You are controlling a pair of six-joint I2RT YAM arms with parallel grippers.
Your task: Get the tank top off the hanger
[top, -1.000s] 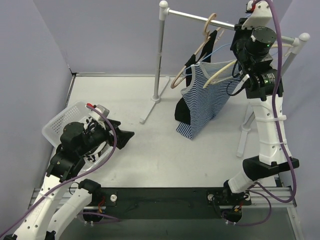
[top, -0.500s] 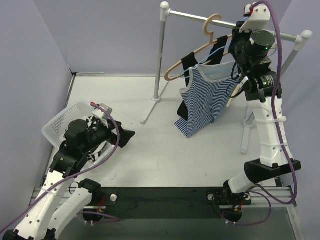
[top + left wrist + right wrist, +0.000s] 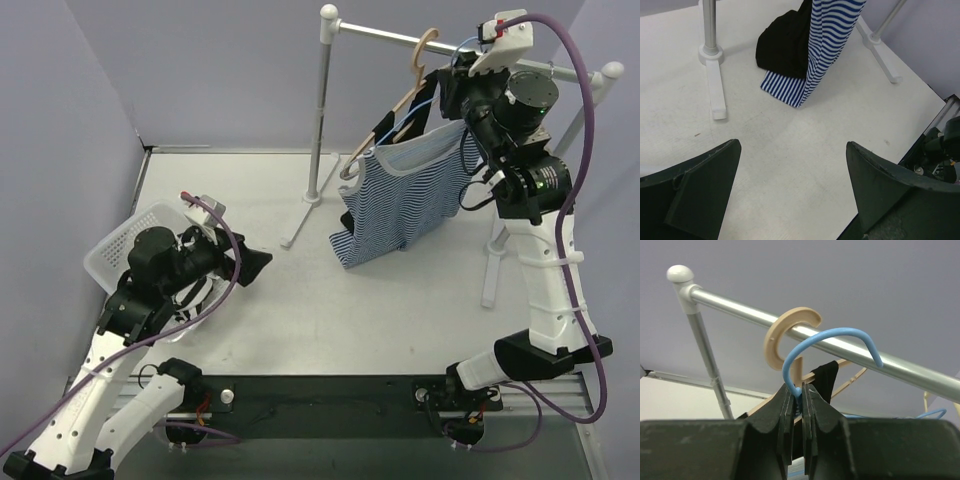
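A blue-and-white striped tank top [image 3: 400,195] hangs on a blue hanger [image 3: 810,347] whose hook is held in front of the silver rail [image 3: 850,347]. Its hem also shows in the left wrist view [image 3: 825,45]. My right gripper [image 3: 801,395] is shut on the neck of the blue hanger just below the hook; from above it sits high at the rail [image 3: 462,85]. A black garment [image 3: 782,42] hangs on a wooden hanger [image 3: 400,95] just behind. My left gripper [image 3: 790,165] is open and empty, well above the table at the left [image 3: 250,265].
A white basket [image 3: 125,240] stands at the left edge beside my left arm. The rack's left post [image 3: 322,110] and foot [image 3: 715,87] stand mid-table; its right foot [image 3: 880,50] is at the right. The table's near edge shows at the lower right [image 3: 935,120].
My right gripper has swung the blue hanger leftward, so the striped top now hangs tilted with its hem shifted left. My left arm has barely moved.
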